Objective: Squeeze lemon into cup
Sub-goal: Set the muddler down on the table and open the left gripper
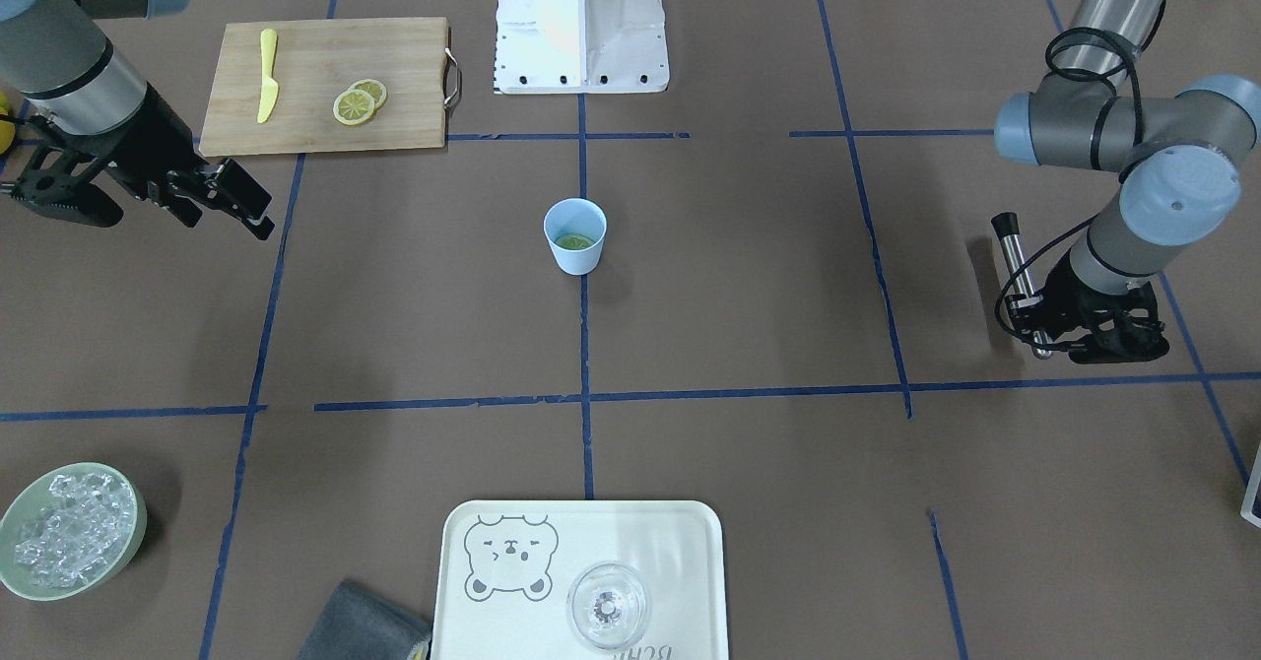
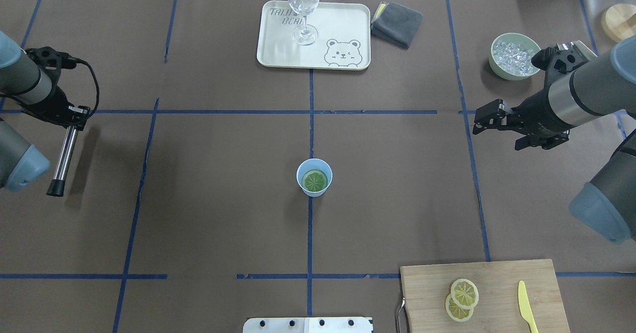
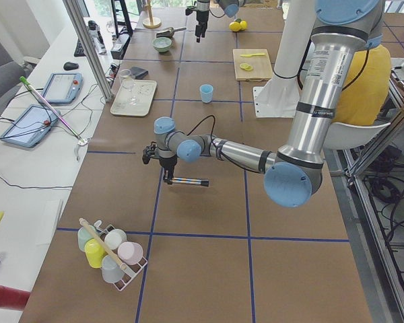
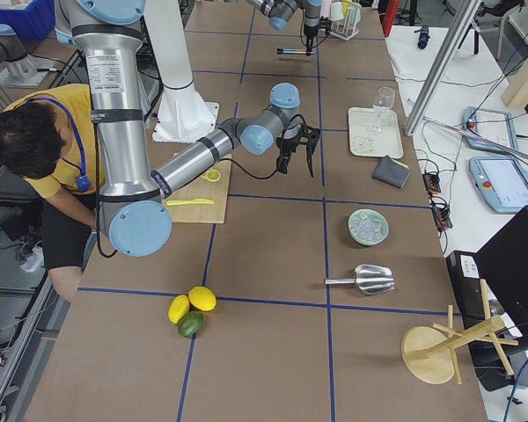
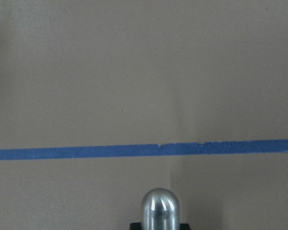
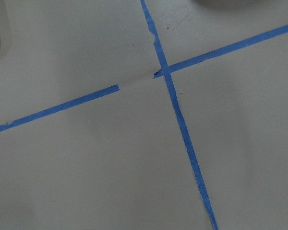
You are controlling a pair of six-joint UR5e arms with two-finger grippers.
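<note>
The light-blue cup stands upright at the table's middle, on a blue tape line; it also shows in the front-facing view. The lemon chunk lies inside it, round segmented cut face up, looking yellow-green. My right gripper is open and empty, hovering well to the cup's right; it also shows in the front-facing view. My left gripper is far to the cup's left, shut on a steel rod with a black tip, low over the table. The rod's rounded end shows in the left wrist view.
A wooden cutting board near the robot's right holds two thin lemon slices and a yellow knife. At the far side stand a tray with a clear glass, a grey cloth and a green bowl of ice.
</note>
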